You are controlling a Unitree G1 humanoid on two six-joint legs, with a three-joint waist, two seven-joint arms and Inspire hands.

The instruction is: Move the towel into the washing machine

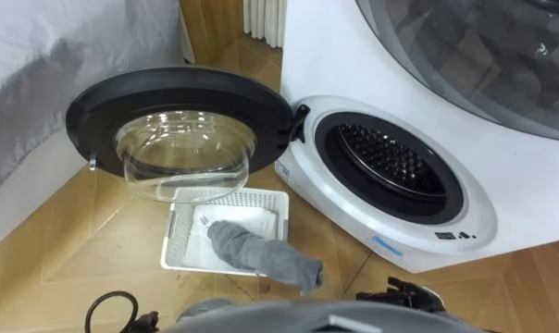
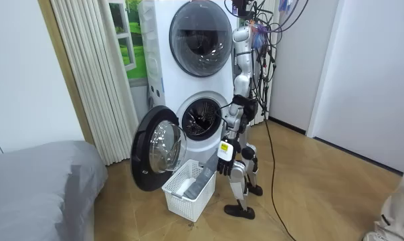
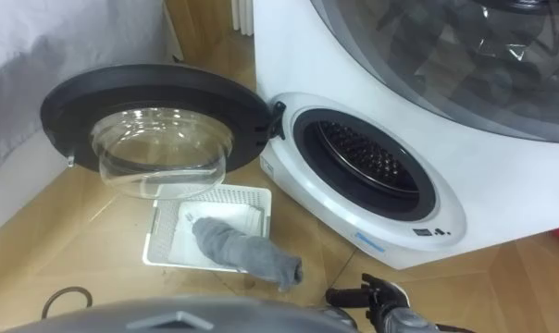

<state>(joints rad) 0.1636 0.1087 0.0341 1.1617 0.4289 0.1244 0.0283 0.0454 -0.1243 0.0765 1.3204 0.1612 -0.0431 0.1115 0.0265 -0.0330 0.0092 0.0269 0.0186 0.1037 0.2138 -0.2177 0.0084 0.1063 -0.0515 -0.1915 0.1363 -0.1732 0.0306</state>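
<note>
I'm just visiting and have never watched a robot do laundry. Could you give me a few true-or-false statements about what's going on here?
1. The washing machine's round door stands open. True.
2. The grey towel is already inside the drum. False: it lies in the white basket, with one end hanging over the rim.
3. The basket sits on the wooden floor, just below the open door. True.
4. The robot's right hand is holding the towel. False: that hand is at the lower edge of the view, apart from the towel.
5. A second machine is stacked on top of the washing machine. True.
</note>
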